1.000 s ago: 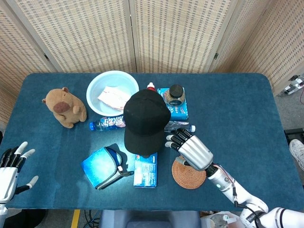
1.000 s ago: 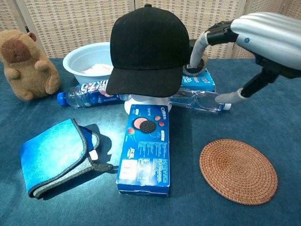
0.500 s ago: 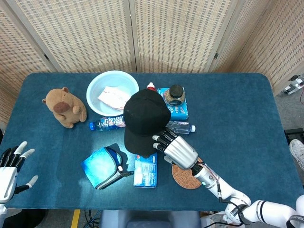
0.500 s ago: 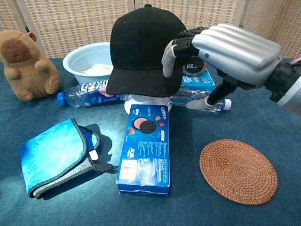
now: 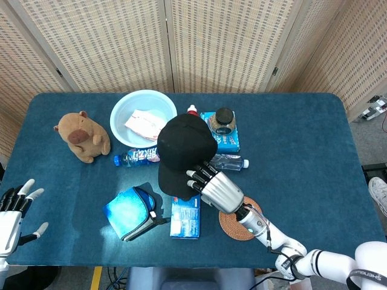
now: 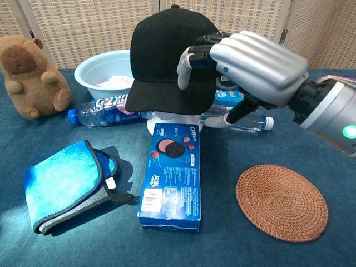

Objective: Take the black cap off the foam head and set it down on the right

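Note:
The black cap (image 5: 183, 152) (image 6: 167, 61) sits on the white foam head (image 6: 173, 119), brim toward me; only the head's base shows under it. My right hand (image 5: 215, 186) (image 6: 245, 65) reaches in from the right, fingers (image 6: 189, 58) curved over the cap's right side and thumb below near the brim. The fingertips lie on or just off the fabric, and no grip is plain. My left hand (image 5: 13, 208) stays open at the table's near left corner, far from the cap.
An Oreo box (image 6: 172, 175) lies in front of the head, a woven coaster (image 6: 282, 201) to its right, a blue cloth (image 6: 67, 182) to its left. Behind are a white bowl (image 5: 144, 116), water bottles (image 5: 134, 157), a jar on a blue box (image 5: 224, 124) and a plush capybara (image 5: 81, 136).
My right hand has moved left from above the coaster to the cap's right side, its fingers now curving over the brim. The cap and the left hand have not moved.

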You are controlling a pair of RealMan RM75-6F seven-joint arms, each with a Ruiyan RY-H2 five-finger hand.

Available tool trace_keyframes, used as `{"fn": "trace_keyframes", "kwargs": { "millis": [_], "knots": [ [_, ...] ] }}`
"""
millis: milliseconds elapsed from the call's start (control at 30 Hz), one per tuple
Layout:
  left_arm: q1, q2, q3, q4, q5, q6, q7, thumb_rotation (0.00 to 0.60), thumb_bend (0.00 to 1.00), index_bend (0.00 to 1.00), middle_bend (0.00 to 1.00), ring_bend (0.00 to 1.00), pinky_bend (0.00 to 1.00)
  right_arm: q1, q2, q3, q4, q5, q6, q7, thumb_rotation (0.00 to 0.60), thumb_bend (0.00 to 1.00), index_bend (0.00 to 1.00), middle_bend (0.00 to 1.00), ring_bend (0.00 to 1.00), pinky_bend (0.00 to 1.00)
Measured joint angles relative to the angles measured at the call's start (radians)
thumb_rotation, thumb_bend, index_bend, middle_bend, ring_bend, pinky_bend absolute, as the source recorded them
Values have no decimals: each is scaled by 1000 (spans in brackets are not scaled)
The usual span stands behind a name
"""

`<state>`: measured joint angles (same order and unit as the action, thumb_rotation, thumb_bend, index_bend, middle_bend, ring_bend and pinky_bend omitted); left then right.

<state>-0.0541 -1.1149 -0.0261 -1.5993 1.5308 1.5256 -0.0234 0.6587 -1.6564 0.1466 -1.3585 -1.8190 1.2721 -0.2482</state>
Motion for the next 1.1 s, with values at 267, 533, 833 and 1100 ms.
{"fn": "trace_keyframes", "kwargs": {
  "millis": [267, 533, 833, 1100],
  "knots": [
    [-8, 3, -5, 2, -10, -14, -7, 600, 191, 201, 42, 11, 0, 33, -42, 5, 61, 0, 16, 9, 600, 0, 430, 293, 162, 195],
    [-11, 3, -6, 8, -15, -22, -13, 600, 191, 201, 42, 11, 0, 63, -83, 1, 122, -1, 26, 22, 600, 0, 446, 298, 162, 195],
    [-14, 3, -5, 11, -14, -25, -17, 600, 191, 201, 42, 11, 0, 86, -105, -12, 167, -1, 41, 41, 600, 0, 464, 311, 162, 195],
    [-14, 2, -6, 13, -15, -24, -21, 600, 192, 201, 42, 11, 0, 100, -123, -14, 200, -10, 77, 53, 600, 125, 505, 335, 162, 195]
  ]
}}
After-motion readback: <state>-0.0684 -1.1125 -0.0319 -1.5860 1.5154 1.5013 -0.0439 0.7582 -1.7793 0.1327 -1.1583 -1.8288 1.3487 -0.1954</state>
